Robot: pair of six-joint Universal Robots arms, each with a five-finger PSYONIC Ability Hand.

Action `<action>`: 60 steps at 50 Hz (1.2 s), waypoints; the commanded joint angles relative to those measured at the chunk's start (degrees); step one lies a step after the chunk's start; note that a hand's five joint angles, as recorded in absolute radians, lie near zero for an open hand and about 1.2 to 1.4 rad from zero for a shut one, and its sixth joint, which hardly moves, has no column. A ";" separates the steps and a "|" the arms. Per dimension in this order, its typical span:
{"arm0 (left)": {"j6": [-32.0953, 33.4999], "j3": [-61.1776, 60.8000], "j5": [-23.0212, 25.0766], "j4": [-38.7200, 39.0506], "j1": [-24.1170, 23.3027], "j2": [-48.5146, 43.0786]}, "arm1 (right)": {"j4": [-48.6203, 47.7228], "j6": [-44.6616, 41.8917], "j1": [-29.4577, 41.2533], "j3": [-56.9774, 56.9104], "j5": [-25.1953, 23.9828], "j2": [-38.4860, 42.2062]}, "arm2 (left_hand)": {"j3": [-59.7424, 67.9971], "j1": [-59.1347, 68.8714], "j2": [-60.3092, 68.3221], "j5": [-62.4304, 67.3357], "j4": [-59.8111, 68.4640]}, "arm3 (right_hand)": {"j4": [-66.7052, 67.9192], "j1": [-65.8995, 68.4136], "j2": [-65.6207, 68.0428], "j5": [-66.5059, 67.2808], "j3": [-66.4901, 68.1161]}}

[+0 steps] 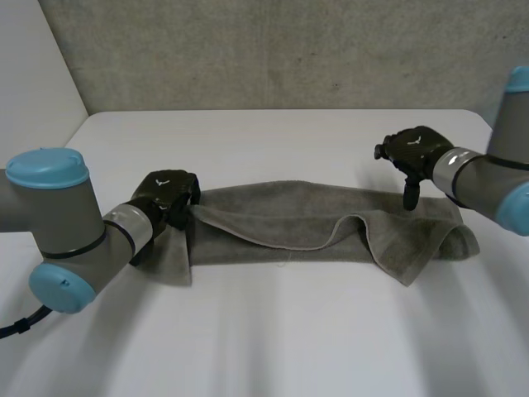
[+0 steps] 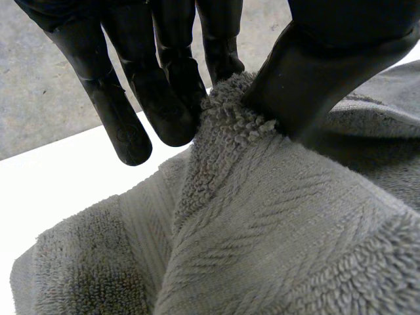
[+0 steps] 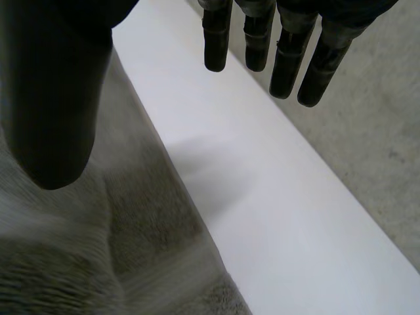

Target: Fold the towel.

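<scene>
- Watching from beside the table (image 1: 273, 331), the towel (image 1: 331, 223) is a long, rumpled strip lying crosswise in front of the robot. Its long axis runs from one arm over to the other.
- It looks roughly doubled along its length, with a loose flap sagging toward the near side on the right half.
- The left hand (image 1: 165, 197) has the towel's left end. Its thumb and fingers are pinched on a little bunch of terry right at the edge, and the cloth drapes down from there.
- The right hand (image 1: 413, 153) is holding nothing, with straight fingers set well apart from the thumb. It hovers over the towel's right end, by the far edge.
- From its wrist camera the thumb is over the cloth and the fingers are out over bare table, so that far edge runs between them.
- My guess is that's the bit that matters. The right end sits just below the right hand, so it should only need to drop and close.
- After that each hand would have one end, and I'd expect the fold to go along the long axis, end to end.
- That right end is pretty bunched, so it could easily grab just one layer.
</scene>
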 commanded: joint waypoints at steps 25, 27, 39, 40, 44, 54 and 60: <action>-2.27 -1.57 -3.65 -0.35 0.68 1.75 | -28.40 -10.50 -9.51 57.87 -10.74 -25.09 | 2.62 7.73 3.51 4.82 1.91 | 14.65 14.23 14.40 16.11 14.37; -2.89 -1.75 -3.65 -0.35 0.68 2.01 | -29.62 -10.50 -9.68 58.31 -11.61 -24.22 | 2.62 7.73 3.51 4.82 1.91 | 14.65 14.23 14.40 16.11 14.37; -3.86 -2.10 -3.57 -0.44 0.68 2.37 | -37.01 -10.06 -9.16 59.19 -13.73 -19.38 | 2.62 7.73 3.51 4.82 1.91 | 15.66 15.23 15.41 17.12 15.37; -3.86 -2.54 -3.48 -0.18 0.68 2.45 | -37.02 -10.06 -9.16 59.19 -13.73 -19.38 | 2.62 7.73 3.51 4.82 1.91 | 15.66 15.24 15.41 17.12 15.38; -3.86 -2.89 -3.48 0.00 0.68 2.45 | -38.86 -10.06 -8.98 59.19 -13.82 -18.06 | 2.62 7.73 3.51 4.82 1.91 | 16.67 16.24 16.42 18.13 16.39; -3.86 -3.16 -3.39 0.00 0.68 2.45 | -40.89 -9.63 -8.89 59.19 -13.64 -17.27 | 2.62 7.73 3.51 4.82 1.91 | 21.87 21.45 21.63 23.33 21.59; -3.86 -3.33 -3.48 0.00 0.68 2.54 | -40.97 -8.22 -8.89 58.84 -13.47 -17.35 | 2.62 7.73 3.51 4.82 1.91 | 21.89 21.46 21.64 23.34 21.60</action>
